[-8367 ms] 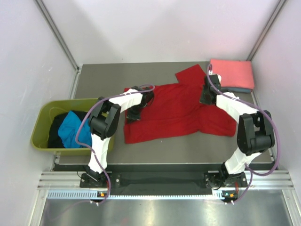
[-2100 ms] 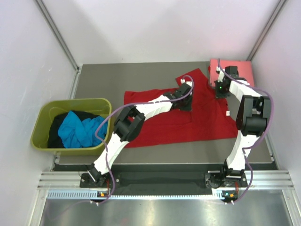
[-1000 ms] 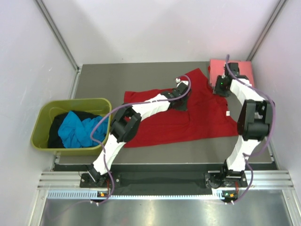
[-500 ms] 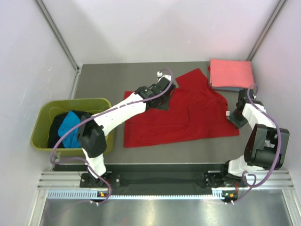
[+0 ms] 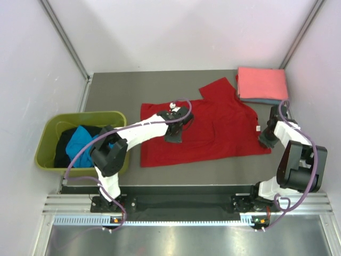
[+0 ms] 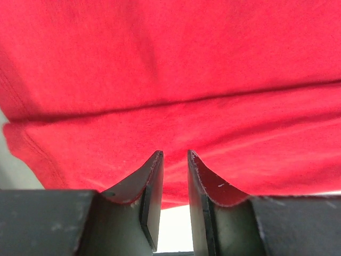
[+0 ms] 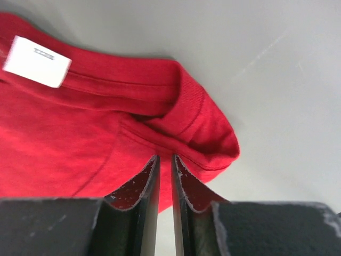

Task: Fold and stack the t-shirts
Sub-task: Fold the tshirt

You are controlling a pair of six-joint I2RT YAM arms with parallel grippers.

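Within the last second both arms have been moved off the far part of the red t-shirt (image 5: 213, 128). The left fingers (image 6: 152, 186) have been brought back from its far sleeve to the left half of the cloth. They are parted a little, and nothing is seen between them. The right fingers (image 7: 145, 194) have been carried from beside the stack to the shirt's collar end near the table's right edge, next to the white label (image 7: 36, 61). They are drawn almost together at the folded collar rim, and it cannot be told whether cloth is pinched.

The shirt is now spread flatter than some seconds ago, across the middle of the table (image 5: 133, 88). Smoothing is judged finished and the first fold about to be started.

The salmon-pink t-shirt (image 5: 262, 82) lies folded at the far right corner, on a blue t-shirt (image 5: 264, 101) of which only an edge is seen. A turquoise t-shirt (image 5: 80, 146) and a black t-shirt (image 5: 63, 144) are left bundled in the olive tub (image 5: 80, 114) beside the left edge.

The table is a matt grey slab, enclosed by pale walls (image 5: 176, 32).
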